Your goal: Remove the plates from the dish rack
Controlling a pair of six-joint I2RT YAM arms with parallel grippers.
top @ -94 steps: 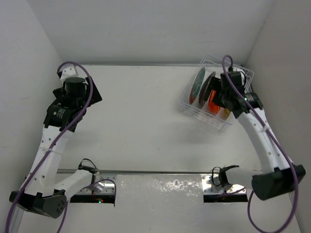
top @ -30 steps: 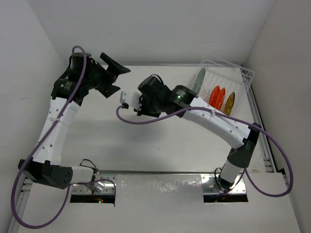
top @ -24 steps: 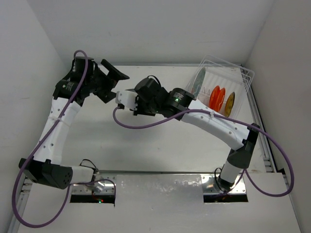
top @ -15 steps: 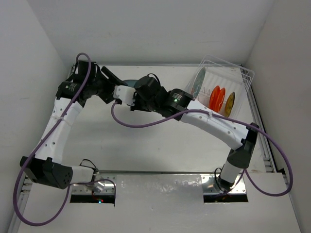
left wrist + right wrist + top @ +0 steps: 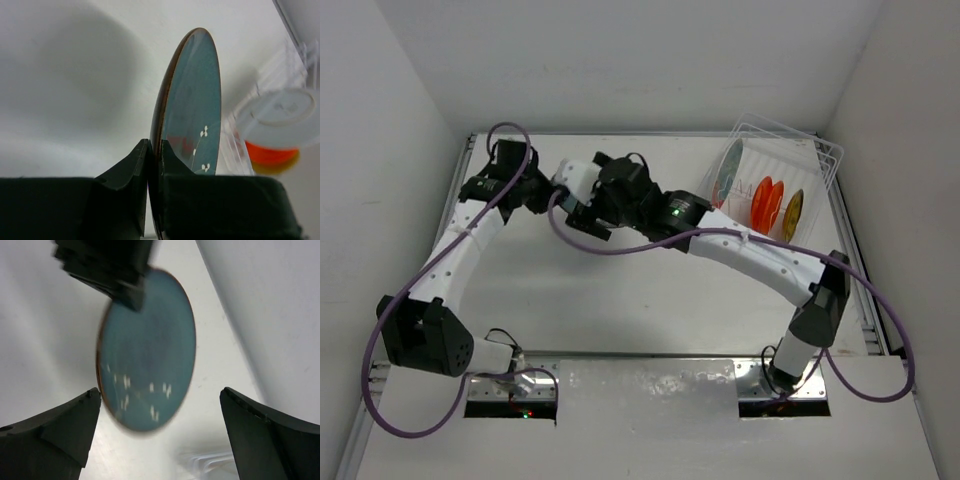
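Note:
A dark teal plate (image 5: 192, 100) with small white flowers stands on edge in the air, and my left gripper (image 5: 154, 150) is shut on its rim. In the right wrist view the same plate (image 5: 147, 365) hangs between the wide-apart fingers of my open right gripper (image 5: 159, 390), which do not touch it. From above, both grippers meet at the back left: left (image 5: 542, 192), right (image 5: 575, 190). The dish rack (image 5: 810, 150) at the back right holds four upright plates: a flowered one (image 5: 728, 172), two orange ones (image 5: 765, 200), a yellow-amber one (image 5: 793, 212).
White walls close the table on the left, back and right. The right arm (image 5: 750, 245) stretches diagonally across the middle of the table. A metal strip (image 5: 650, 385) runs along the near edge between the arm bases.
My left gripper has closed on the teal plate and my right gripper has opened off it. My right gripper and the plate have shifted left.

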